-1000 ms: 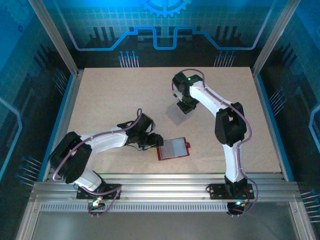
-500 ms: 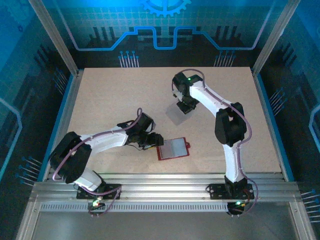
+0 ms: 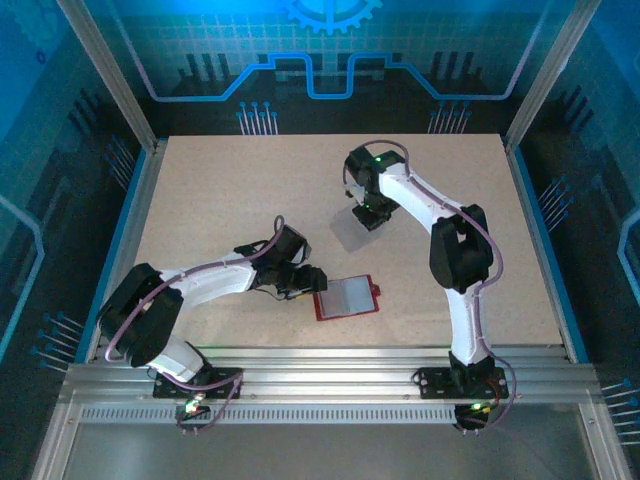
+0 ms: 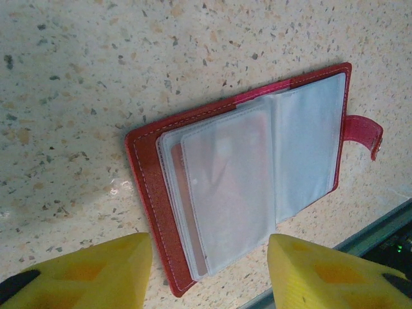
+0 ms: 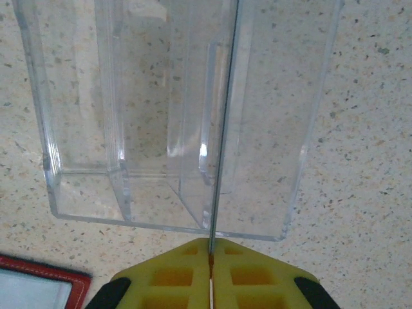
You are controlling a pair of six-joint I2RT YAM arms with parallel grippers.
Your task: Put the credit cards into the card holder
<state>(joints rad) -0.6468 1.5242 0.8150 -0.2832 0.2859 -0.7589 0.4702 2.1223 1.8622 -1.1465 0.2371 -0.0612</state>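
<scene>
Left claw [image 4: 209, 273] wide over card holder's [image 4: 244, 180] corner, open table [image 4: 129, 51] beyond.

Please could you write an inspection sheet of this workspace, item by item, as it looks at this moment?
Surface: speckled beige table, no spill seen.
Job's things: red card holder lies open and flat, with a brownish card in a clear sleeve; another credit card, seen edge-on, is in the right claw.
Clutter: clear plastic box under the right claw.
Grippers: left claw open, low over the card holder's near edge; right claw shut on the credit card.
Cables: purple cable along each arm, no snag seen.
Surroundings: metal frame, blue printed walls; nothing else seen.
</scene>
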